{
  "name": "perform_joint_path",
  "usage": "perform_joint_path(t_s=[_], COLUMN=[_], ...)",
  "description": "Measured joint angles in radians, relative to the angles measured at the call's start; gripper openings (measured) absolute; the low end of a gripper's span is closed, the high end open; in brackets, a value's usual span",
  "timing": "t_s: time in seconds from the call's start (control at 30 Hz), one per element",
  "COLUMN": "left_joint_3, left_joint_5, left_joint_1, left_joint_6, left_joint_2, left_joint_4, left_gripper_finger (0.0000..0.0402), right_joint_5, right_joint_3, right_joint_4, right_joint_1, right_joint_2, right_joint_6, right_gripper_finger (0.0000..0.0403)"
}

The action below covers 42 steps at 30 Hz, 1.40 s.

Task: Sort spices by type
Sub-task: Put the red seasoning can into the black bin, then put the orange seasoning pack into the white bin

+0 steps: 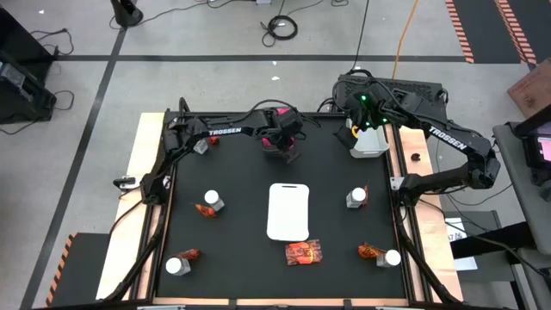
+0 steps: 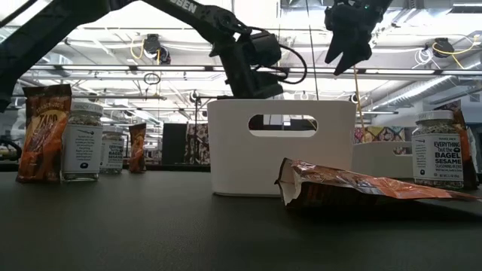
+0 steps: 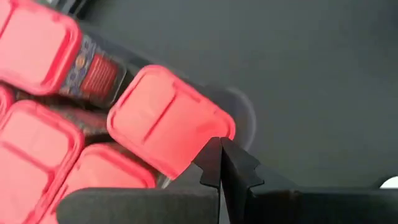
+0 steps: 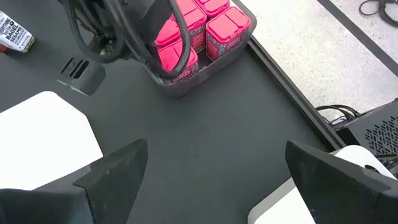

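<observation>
Hovering over the grey bin (image 4: 186, 84) of bright pink cube boxes (image 1: 277, 138) at the table's far edge, the left gripper (image 3: 221, 163) is clenched empty. The right gripper (image 4: 214, 165) is held spread nearby. Jars and packets remain scattered; a fresh pickup is judged next.

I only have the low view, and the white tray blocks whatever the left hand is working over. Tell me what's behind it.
Observer: A grey bin packed with pink boxes. The left hand is down at lid level.
Operator: Report its fingers.
Observer: Shut, tips together against the edge of one pink lid. I see nothing gripped between them.
Operator: Now place the right hand for me.
Observer: The high view puts the right hand at the far right, open and empty, beside a white container and clear of the bin.
</observation>
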Motion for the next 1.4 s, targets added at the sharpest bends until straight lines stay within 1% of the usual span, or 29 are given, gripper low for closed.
perform_joint_path(t_s=[0.27,0.6,0.73,0.87,1.0,1.07,1.2,1.3,1.4], left_joint_3=[0.001,0.0,-0.001,0.005,0.066,0.121,0.224,0.264,0.266], left_joint_5=[-0.054,-0.081,-0.082,-0.062,-0.041,-0.015,-0.001,0.009,0.02], left_joint_1=[0.001,0.035,0.056,0.063,0.063,0.059,0.051,0.047,0.042], left_joint_6=[0.013,0.012,0.011,0.007,0.025,0.054,0.104,0.143,0.143], left_joint_2=[0.01,0.013,0.013,0.013,0.009,0.007,0.002,-0.04,-0.118], left_joint_4=[0.014,0.052,0.071,0.112,0.103,0.065,0.0,-0.028,-0.065], left_gripper_finger=[0.0002,0.0001,0.0001,0.0001,0.0,0.0,0.0,0.0,0.0], right_joint_5=[0.0,0.0,0.0,0.0,0.0,0.0,0.0,0.0,0.0], right_joint_3=[0.0,0.0,0.0,0.0,0.0,0.0,0.0,0.0,0.0], right_joint_4=[0.002,0.006,0.006,0.006,0.006,0.005,0.005,0.005,0.005], right_joint_1=[0.0,0.0,0.0,0.0,0.0,0.0,0.0,0.003,0.008], right_joint_2=[0.0,0.0,0.0,0.0,0.0,0.0,0.0,0.0,0.0], right_joint_6=[0.003,0.003,0.003,0.009,0.029,0.039,0.059,0.063,0.064], right_gripper_finger=[0.0375,0.0375,0.0375,0.0375,0.0375,0.0375,0.0375,0.0375,0.0375])
